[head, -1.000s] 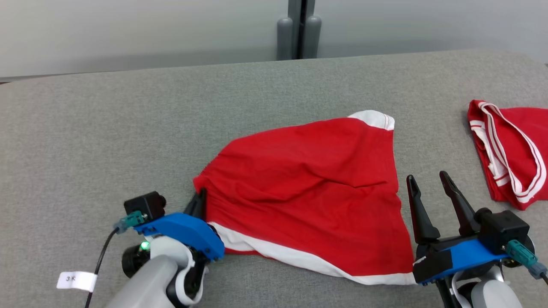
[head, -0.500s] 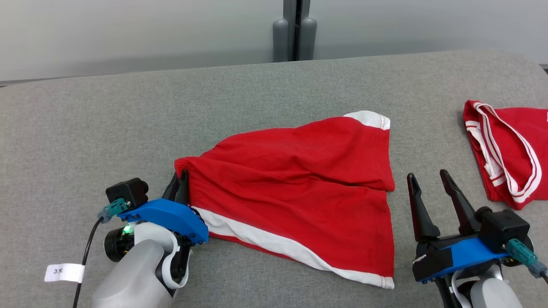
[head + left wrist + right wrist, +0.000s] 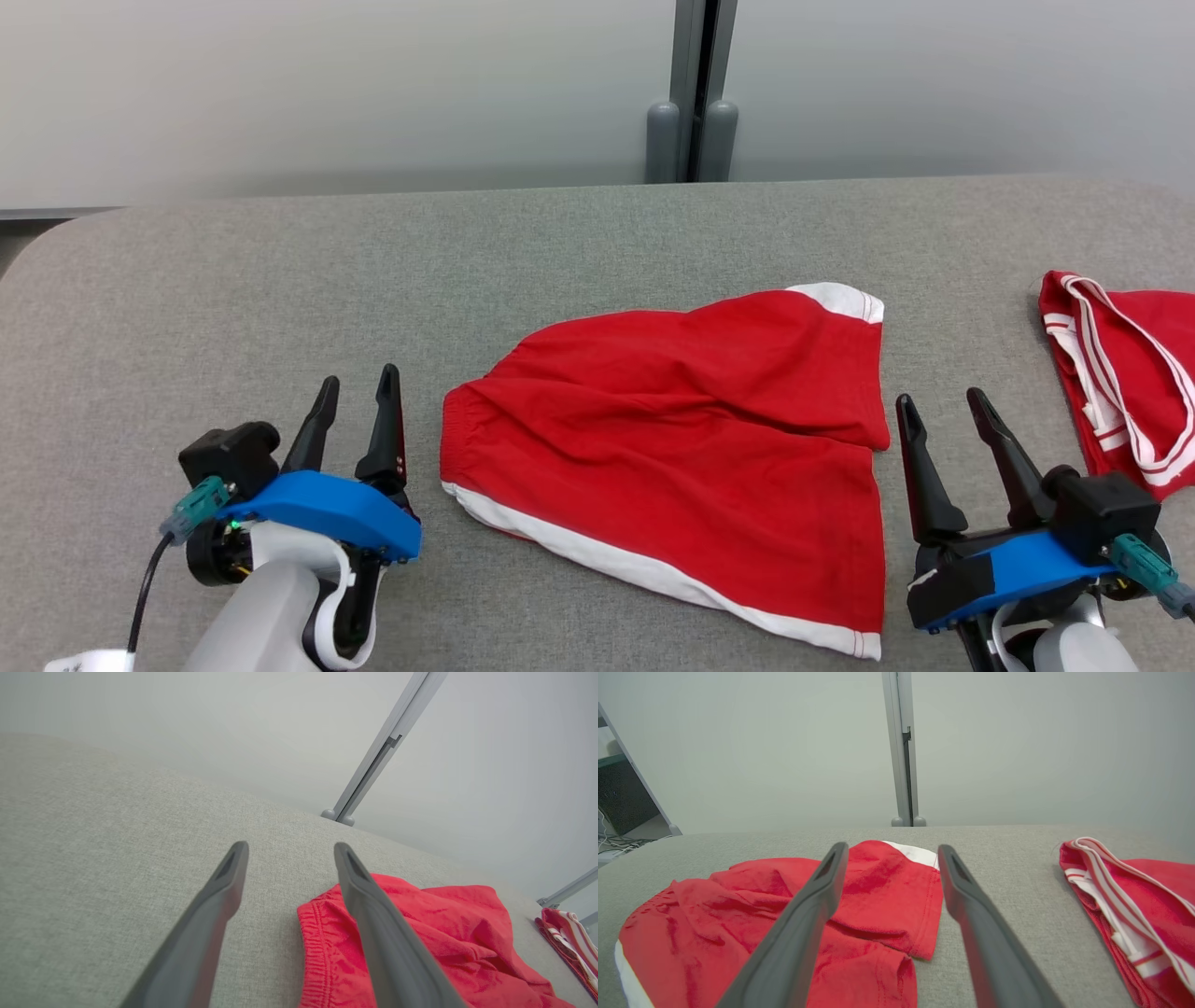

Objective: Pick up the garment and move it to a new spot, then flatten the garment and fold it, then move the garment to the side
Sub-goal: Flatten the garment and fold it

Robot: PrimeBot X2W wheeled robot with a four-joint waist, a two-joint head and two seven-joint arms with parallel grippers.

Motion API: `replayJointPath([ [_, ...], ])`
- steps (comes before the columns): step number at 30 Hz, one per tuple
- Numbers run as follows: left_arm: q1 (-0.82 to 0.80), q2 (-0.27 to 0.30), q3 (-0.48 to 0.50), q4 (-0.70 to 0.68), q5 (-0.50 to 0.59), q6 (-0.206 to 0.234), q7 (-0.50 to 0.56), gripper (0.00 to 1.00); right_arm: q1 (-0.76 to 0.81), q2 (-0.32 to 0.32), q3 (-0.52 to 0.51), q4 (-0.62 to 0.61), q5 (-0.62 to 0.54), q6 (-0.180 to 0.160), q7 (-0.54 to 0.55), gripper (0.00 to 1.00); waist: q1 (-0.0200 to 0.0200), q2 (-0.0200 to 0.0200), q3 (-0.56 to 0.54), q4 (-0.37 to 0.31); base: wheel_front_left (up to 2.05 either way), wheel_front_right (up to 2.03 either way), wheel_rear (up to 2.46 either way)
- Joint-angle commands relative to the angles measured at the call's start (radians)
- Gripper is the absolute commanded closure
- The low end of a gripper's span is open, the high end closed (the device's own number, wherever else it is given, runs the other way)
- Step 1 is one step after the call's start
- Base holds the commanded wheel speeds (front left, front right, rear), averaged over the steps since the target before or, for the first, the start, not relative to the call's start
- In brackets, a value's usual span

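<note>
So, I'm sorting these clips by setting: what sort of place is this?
Probably a lab or test room, not a home: a grey fabric-covered table with red shorts laid out on it, plain pale partition panels joined by a metal post, and loose cables on the floor at one side.

The left gripper (image 3: 358, 378) has let go of the red shorts (image 3: 691, 439) and opened. It now stands just beside them, and their lifted edge lies flat.

Pale wall (image 3: 373, 93), grey post (image 3: 695, 89)

Open grey surface (image 3: 233, 280) left of garment (image 3: 691, 439)
</note>
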Motion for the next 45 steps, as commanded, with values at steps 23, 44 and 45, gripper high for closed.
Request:
replayJointPath([
  [23, 0.349, 0.003, 0.312, -0.301, 0.394, -0.033, -0.004, 0.00, 0.131, -0.002, -0.086, 0.008, 0.040, 0.000, 0.016, 0.00, 0.0000, 0.0000, -0.112, -0.009, 0.00, 0.00, 0.00],
  [44, 0.390, -0.019, 0.351, -0.270, 0.428, -0.060, -0.004, 0.00, 0.157, -0.002, -0.059, -0.001, 0.056, 0.000, 0.039, 0.00, 0.0000, 0.0000, -0.122, -0.011, 0.00, 0.00, 0.00],
  [45, 0.389, -0.019, 0.351, -0.268, 0.429, -0.061, -0.004, 0.00, 0.158, -0.002, -0.059, -0.002, 0.055, 0.000, 0.039, 0.00, 0.0000, 0.0000, -0.121, -0.012, 0.00, 0.00, 0.00],
])
